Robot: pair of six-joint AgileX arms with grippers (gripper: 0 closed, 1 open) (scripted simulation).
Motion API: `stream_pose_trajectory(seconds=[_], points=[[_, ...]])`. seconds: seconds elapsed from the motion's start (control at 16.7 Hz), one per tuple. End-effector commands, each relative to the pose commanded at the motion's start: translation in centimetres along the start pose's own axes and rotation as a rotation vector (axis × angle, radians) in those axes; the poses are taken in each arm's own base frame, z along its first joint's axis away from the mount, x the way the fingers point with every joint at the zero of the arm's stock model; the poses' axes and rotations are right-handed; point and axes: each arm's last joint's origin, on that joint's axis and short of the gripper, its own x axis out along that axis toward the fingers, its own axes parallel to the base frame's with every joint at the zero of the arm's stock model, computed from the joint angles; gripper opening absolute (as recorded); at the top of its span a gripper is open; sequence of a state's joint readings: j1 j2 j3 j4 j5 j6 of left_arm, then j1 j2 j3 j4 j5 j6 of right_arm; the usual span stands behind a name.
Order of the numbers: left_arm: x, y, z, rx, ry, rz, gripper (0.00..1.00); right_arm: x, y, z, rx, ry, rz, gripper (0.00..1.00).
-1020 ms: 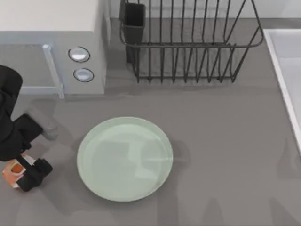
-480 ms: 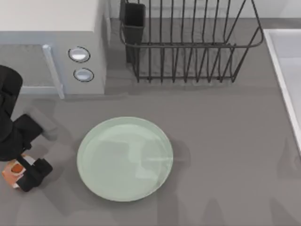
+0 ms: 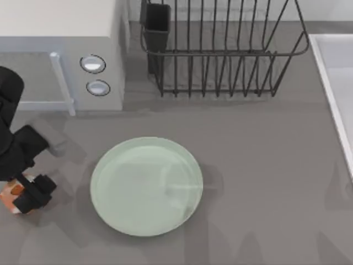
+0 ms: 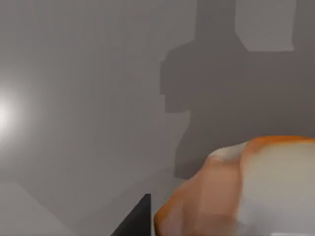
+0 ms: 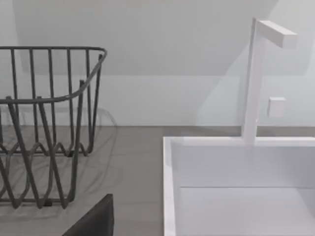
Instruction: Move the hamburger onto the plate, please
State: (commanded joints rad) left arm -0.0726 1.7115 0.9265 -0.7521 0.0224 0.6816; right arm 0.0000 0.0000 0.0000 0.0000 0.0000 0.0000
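Grey countertop (image 3: 259, 165) under plate (image 3: 146, 186), left end effector (image 3: 22, 194) clamped around hamburger (image 3: 11, 194) at left edge.

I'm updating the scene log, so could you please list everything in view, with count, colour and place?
hamburger: one, orange-tan with white and red patches, at the table's left edge, left of the plate, under the left gripper.
plate: one, pale mint green, on the table left of centre.
microwave: one, light grey with two round knobs, rear left.
dish rack: one, dark wire, rear centre, with a dark cup holder at its left end.
sink: one, white, at the table's right edge, with a white tap.
table: one, grey.
left gripper: one, black, over the hamburger at the left edge.
right gripper: one, a dark part seen in the right wrist view, facing the dish rack and sink.
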Motion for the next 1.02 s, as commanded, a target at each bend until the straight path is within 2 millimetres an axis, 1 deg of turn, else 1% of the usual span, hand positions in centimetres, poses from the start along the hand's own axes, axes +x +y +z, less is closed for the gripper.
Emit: stream_pose_trajectory(seconds=[0.36,0.48,0.6,0.84,0.9,1.02], points=[[-6.4,-0.1,0.1,-0.001,0.013,-0.01,0.0,0.0,0.0,0.0,0.0,0.0,0.0,1.0],[-7.9,-0.2,0.0,-0.002,0.008,-0.006,0.0,0.0,0.0,0.0,0.0,0.0,0.0,1.0],[-8.2,-0.3,-0.1,-0.003,0.005,-0.004,0.0,0.0,0.0,0.0,0.0,0.0,0.0,1.0],[-8.1,-0.3,0.0,0.001,0.009,-0.007,0.0,0.0,0.0,0.0,0.0,0.0,0.0,1.0],[-8.0,-0.4,0.4,0.02,0.011,-0.009,0.0,0.0,0.0,0.0,0.0,0.0,0.0,1.0],[-7.8,-1.0,1.9,0.095,0.018,-0.017,0.0,0.0,0.0,0.0,0.0,0.0,0.0,1.0]])
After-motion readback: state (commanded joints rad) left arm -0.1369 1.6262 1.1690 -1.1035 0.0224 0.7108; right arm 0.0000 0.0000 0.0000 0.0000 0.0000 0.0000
